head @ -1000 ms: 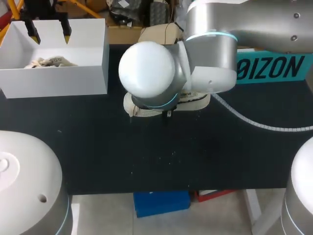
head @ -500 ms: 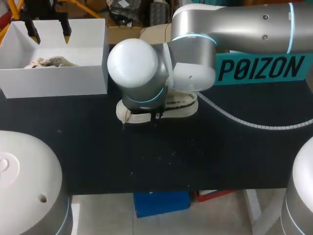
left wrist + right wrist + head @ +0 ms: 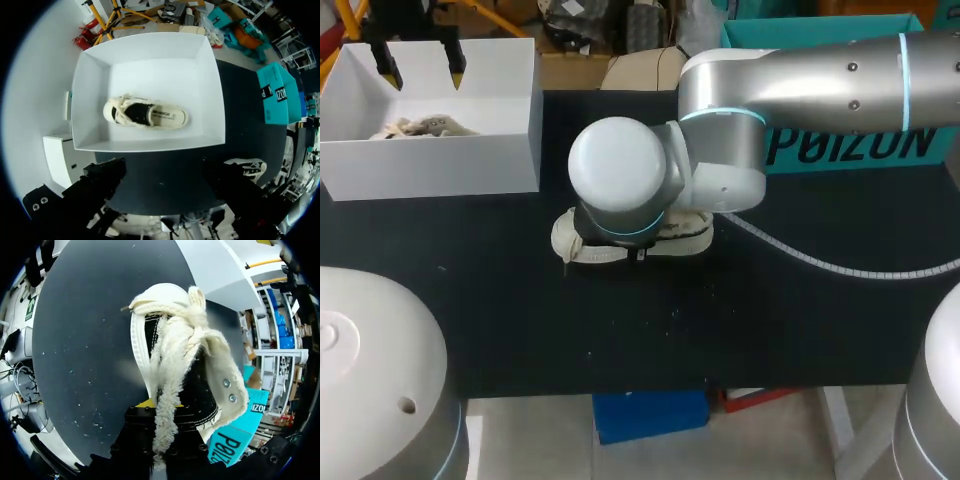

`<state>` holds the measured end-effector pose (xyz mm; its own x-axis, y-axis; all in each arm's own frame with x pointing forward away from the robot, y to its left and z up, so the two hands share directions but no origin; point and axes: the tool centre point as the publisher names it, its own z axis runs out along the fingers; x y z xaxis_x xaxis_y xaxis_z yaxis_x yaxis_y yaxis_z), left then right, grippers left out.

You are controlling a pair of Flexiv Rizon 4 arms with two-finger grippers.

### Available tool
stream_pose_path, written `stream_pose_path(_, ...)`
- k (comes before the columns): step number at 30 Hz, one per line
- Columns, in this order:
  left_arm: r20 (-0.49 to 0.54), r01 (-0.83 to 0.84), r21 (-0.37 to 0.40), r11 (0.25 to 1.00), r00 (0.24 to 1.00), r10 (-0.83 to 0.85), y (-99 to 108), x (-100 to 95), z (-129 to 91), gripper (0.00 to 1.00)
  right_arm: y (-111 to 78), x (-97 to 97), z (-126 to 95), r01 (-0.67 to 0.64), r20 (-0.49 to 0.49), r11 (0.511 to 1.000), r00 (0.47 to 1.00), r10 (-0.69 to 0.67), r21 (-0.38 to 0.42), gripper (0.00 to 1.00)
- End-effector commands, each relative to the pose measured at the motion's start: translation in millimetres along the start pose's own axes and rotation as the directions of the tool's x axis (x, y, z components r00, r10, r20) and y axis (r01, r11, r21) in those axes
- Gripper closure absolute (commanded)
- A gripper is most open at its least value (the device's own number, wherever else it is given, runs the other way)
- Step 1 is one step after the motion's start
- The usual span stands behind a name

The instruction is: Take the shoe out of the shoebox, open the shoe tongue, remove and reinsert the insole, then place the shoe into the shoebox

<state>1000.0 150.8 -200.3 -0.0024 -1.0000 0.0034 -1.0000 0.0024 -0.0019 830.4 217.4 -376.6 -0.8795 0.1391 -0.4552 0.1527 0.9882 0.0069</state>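
A cream low-top shoe (image 3: 582,243) with frayed laces lies on the black table at the centre, mostly hidden under my right arm (image 3: 620,180). In the right wrist view the shoe (image 3: 170,340) fills the picture, toe pointing away. My right gripper (image 3: 159,412) is shut on the cream tongue and lace strip at the shoe's opening. The white shoebox (image 3: 470,165) stands at the back left with a second cream shoe (image 3: 145,114) inside. High over the box hangs my left gripper (image 3: 418,62), open, with nothing between its fingers (image 3: 97,182).
A teal box (image 3: 860,148) stands at the back right behind my right arm. A grey cable (image 3: 840,262) runs over the table to the right of the shoe. A brown carton (image 3: 640,68) sits behind the table's far edge.
My right arm has drawn the shoe to the left and toward the front of the table, uncovering more of the teal box. The left arm has stayed over the shoebox.
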Motion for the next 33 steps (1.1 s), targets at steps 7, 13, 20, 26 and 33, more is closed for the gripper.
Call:
stream_pose_path(7, 0.001, 0.001, -0.002, 1.000, 1.000, -0.001, 0, 0.3, 0, 0.00, -1.5, -7.8, 4, -0.016, -0.014, 1.000, 1.000, 0.016, 0.011, 0.00)
stream_pose_path(13, 0.001, 0.001, -0.002, 1.000, 1.000, -0.001, 0, 0.3, 0, 0.00, -15.0, -14.9, -27, 0.021, -0.075, 0.999, 0.997, -0.018, 0.042, 0.00)
stream_pose_path(20, 0.001, 0.001, -0.002, 1.000, 1.000, -0.001, 0, 0.3, 0, 0.00, -23.2, -26.2, -66, 0.151, -0.167, 0.987, 0.973, -0.158, -0.057, 0.00)
stream_pose_path(26, 0.001, 0.001, -0.002, 1.000, 1.000, -0.001, 0, 0.3, 0, 0.00, -34.8, -28.7, -80, 0.186, -0.228, 0.920, 0.934, -0.274, -0.345, 0.00)
stream_pose_path(33, 0.001, 0.001, -0.002, 1.000, 1.000, -0.001, 0, 0.3, 0, 0.00, -40.0, -29.6, -80, 0.164, -0.234, 0.905, 0.934, -0.270, -0.392, 0.00)
